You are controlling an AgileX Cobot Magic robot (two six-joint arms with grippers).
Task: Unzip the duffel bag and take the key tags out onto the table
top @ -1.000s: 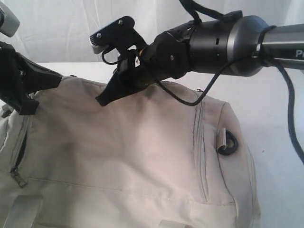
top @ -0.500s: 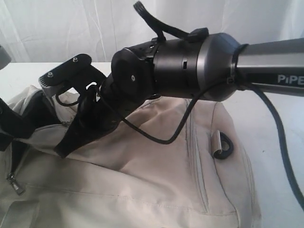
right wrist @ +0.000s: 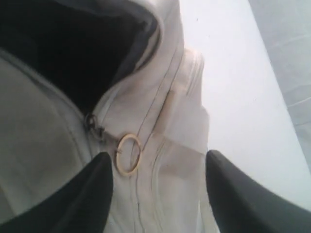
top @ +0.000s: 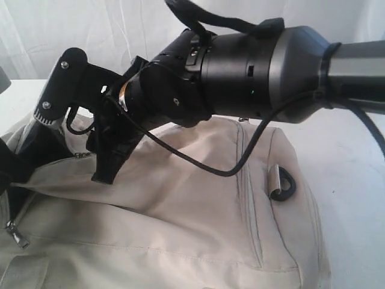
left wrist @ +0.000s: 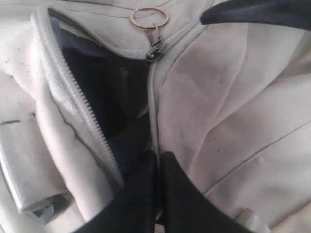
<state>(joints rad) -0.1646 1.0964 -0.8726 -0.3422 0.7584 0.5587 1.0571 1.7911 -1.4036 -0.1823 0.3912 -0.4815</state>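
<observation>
The cream duffel bag (top: 198,217) lies on the white table (top: 355,180), its top zipper partly undone over dark lining (left wrist: 97,87). My left gripper (left wrist: 158,162) is shut on the bag's zipper edge at the open end. The zipper slider with its bare metal ring (right wrist: 128,154) rests at the far end of the opening. My right gripper (right wrist: 158,167) hangs open just over that ring, one finger (right wrist: 99,177) beside it, touching nothing. In the exterior view the right gripper (top: 105,168) points down at the bag's top left. The key tags are hidden.
The thick right arm (top: 271,66) crosses above the bag. A black D-ring (top: 283,183) sits on the bag's right end and a side zipper pull (top: 18,236) at lower left. White table (right wrist: 243,97) lies beyond the bag; a white curtain (top: 120,24) hangs behind.
The right gripper drew the zipper ring leftward, widening the bag's opening, then opened and let the ring go. The left gripper stayed shut on the bag.
</observation>
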